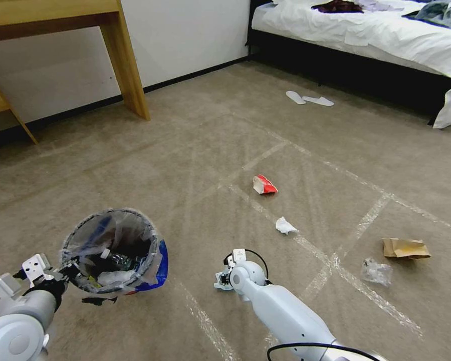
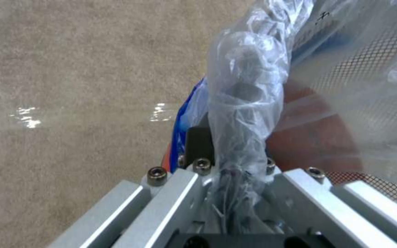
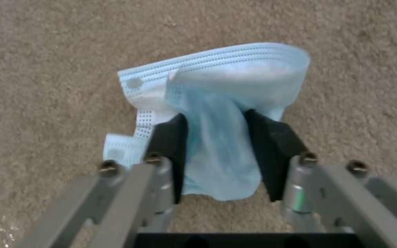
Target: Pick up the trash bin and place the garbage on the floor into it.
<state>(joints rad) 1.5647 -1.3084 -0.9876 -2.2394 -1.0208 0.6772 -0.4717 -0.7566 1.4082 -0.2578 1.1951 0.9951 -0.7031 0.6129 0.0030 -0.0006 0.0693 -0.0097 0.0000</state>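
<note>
The left claw (image 2: 228, 162) was clamped on the plastic-lined rim of the trash bin (image 1: 116, 250), holding it above the floor (image 1: 195, 150). Beside it, the right claw (image 3: 217, 137) was closing on a blue mask (image 3: 221, 103) on the carpet. A red-white carton (image 1: 264, 184) and a tissue (image 1: 285, 226) lay farther ahead.

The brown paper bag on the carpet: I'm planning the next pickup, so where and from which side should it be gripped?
Probably from above, on a raised crease of the brown paper bag. It lies crumpled on the floor, so the raised crease offers an edge to pinch. The right tool is closing on a blue mask.
</note>
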